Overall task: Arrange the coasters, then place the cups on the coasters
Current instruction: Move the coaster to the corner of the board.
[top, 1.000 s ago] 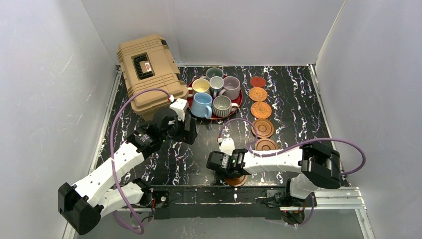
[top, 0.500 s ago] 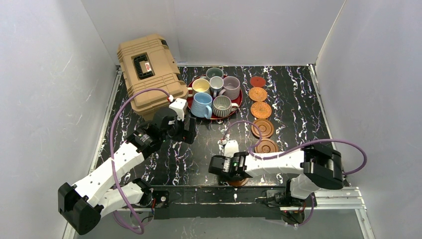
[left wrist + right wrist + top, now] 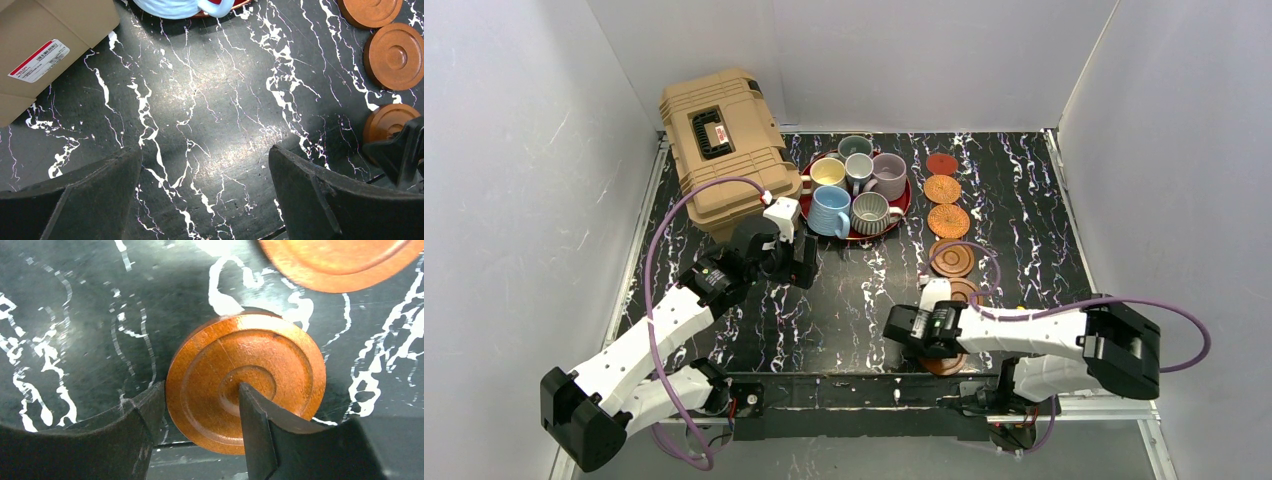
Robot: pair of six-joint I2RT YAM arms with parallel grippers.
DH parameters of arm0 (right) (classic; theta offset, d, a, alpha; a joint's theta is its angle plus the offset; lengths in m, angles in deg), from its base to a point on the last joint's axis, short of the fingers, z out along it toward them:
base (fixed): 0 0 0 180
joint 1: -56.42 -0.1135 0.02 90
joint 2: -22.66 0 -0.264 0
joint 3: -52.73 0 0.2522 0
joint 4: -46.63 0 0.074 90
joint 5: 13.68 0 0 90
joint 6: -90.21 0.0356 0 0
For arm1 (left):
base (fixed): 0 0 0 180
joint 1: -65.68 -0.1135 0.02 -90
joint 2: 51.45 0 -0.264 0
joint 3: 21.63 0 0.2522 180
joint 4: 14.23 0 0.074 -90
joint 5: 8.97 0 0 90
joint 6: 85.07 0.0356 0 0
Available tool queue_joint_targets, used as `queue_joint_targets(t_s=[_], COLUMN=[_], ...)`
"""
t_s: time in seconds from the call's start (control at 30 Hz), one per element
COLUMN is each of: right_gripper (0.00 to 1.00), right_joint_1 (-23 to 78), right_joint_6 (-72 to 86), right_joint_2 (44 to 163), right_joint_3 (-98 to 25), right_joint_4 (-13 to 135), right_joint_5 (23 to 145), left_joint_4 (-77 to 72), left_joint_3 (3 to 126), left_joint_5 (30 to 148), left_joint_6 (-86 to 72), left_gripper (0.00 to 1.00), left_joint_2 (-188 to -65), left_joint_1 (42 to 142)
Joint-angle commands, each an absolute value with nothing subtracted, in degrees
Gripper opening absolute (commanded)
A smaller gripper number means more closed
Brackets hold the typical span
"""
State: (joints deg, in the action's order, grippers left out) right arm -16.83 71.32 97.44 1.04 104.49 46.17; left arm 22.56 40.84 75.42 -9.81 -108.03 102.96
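Note:
Six cups stand on the red tray (image 3: pixel 896 224), among them the light blue one (image 3: pixel 829 210) and the ribbed grey one (image 3: pixel 871 212). A column of coasters runs down the right: pinkish-red (image 3: pixel 941 163), two orange woven (image 3: pixel 942 188) (image 3: pixel 948 220), then two dark wood (image 3: pixel 951 258) (image 3: pixel 964 290). A third wood coaster (image 3: pixel 250 370) lies at the table's front edge. My right gripper (image 3: pixel 200 386) is shut on it, one finger at its rim and the other in its centre ring. My left gripper (image 3: pixel 204 150) hangs open over bare table.
A tan hard case (image 3: pixel 724 140) sits at the back left, beside the tray. White walls enclose the table on three sides. The metal front rail (image 3: pixel 1084 398) runs just below the held coaster. The left wrist view shows the right gripper's black body (image 3: pixel 400 155) close by.
My right gripper slid right along the front edge, taking the wood coaster with it to below the coaster column, and its jaws narrowed a little. The left arm stayed put.

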Motion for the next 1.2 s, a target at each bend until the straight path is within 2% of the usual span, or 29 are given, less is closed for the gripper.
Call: queue_joint_targets(t_s=[0.0,0.53,1.17], right_gripper=[0.63,0.63,0.63], right_joint_1=[-12.86,-4.53,-0.12], right_joint_6=[70.39,64.46,61.13], right_joint_2=[93.44,91.80,90.61], right_joint_3=[3.54,6.01,6.41], right_joint_4=[107.47,105.68,105.50], right_joint_5=[43.72,43.28,42.43], left_joint_4=[23.67,23.79,23.87], left_joint_3=[42.50,42.58,42.56], left_joint_5=[74.28,74.06,73.79], left_joint_6=[-9.31,-9.22,-9.13], left_gripper=[0.96,0.96,0.96], left_joint_2=[-107.08,-107.29,-107.44], left_joint_1=[102.77,102.73,102.77])
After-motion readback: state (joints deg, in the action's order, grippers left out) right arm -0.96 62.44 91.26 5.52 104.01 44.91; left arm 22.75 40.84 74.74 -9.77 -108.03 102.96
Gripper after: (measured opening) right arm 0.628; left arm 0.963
